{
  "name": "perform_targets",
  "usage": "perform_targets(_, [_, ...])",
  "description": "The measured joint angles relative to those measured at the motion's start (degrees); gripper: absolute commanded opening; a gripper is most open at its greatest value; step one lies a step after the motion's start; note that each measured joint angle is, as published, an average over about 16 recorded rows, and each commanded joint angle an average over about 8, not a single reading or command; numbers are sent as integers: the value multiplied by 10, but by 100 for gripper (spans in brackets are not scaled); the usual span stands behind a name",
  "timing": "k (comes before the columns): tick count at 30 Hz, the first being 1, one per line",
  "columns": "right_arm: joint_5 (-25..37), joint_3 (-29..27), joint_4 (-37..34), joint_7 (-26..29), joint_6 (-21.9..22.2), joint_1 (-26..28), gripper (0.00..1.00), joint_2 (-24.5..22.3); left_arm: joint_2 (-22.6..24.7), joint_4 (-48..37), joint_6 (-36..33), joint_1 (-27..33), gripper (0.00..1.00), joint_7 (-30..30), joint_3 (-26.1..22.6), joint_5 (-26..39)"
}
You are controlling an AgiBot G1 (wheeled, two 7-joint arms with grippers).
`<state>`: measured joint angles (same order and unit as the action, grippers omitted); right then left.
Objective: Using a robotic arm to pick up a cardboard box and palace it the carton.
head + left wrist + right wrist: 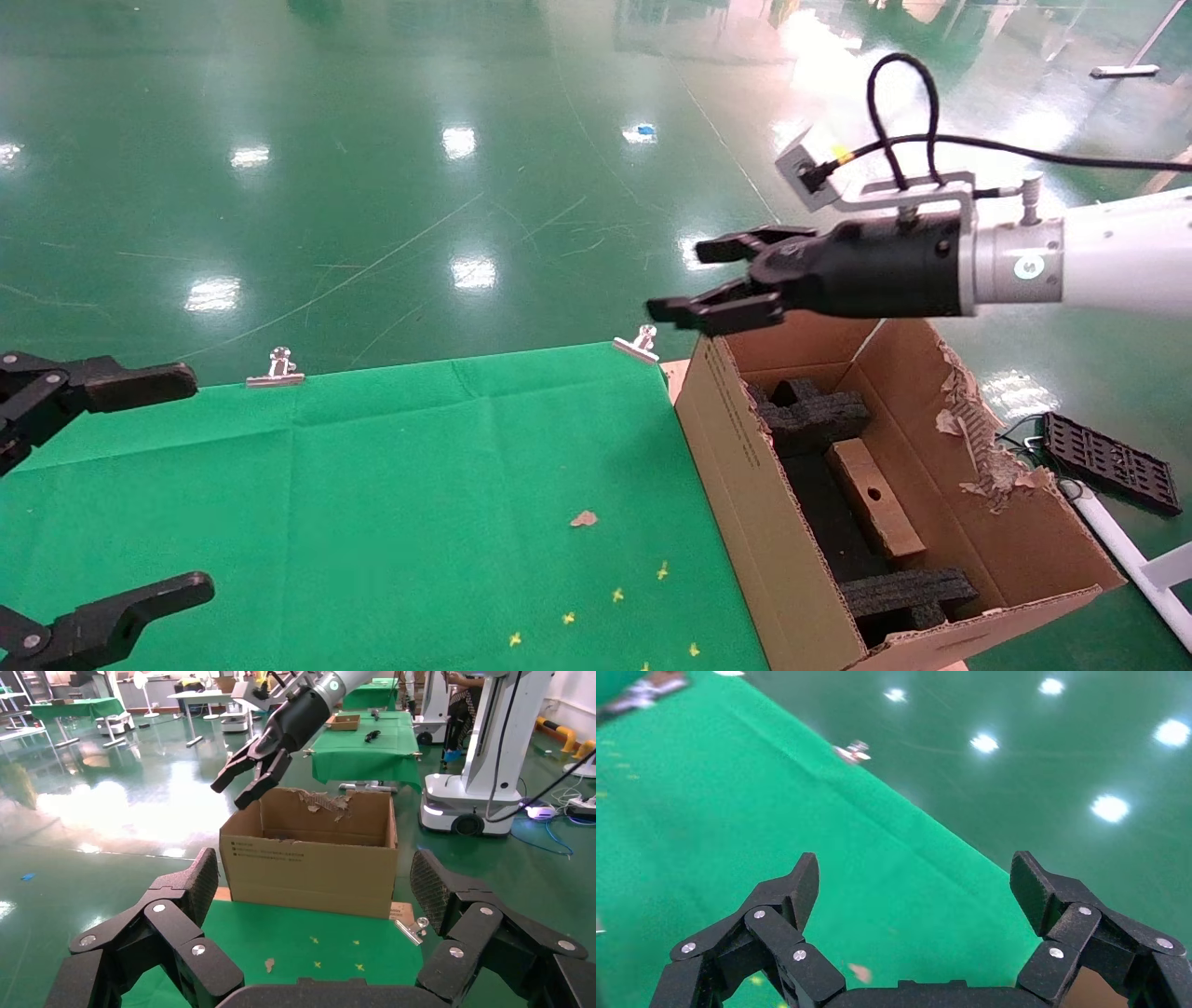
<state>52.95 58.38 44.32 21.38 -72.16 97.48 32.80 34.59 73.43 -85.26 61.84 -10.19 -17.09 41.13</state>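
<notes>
A glossy green floor (372, 168) mirrored ceiling lights across the upper frame. Green-draped tables (365, 752) and a white wheeled machine base (471, 797) stood at upper right of the left wrist view.

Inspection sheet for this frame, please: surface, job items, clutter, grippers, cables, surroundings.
Surface: green cloth table, clipped at its far edge.
Job's things: cardboard box lies inside the carton, between black foam inserts; carton's right wall torn.
Clutter: cardboard scrap and yellow marks on the cloth.
Grippers: right gripper open, empty, above the carton's far corner; left gripper open, empty, over the table's left edge.
Cables: black cable looped on the robotic arm.
Surroundings: glossy green floor; black grid tray beside the carton.
</notes>
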Motion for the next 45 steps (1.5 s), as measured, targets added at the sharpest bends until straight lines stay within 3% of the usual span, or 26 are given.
perform_targets(32, [-101,-386,266,-97,-123,-327,100,20,0,0,0,0,100,0,-1,-1])
perform_targets(45, [-117,-443,305,-110,-141,-376,100,23,0,0,1,0,100,1,-1,-1])
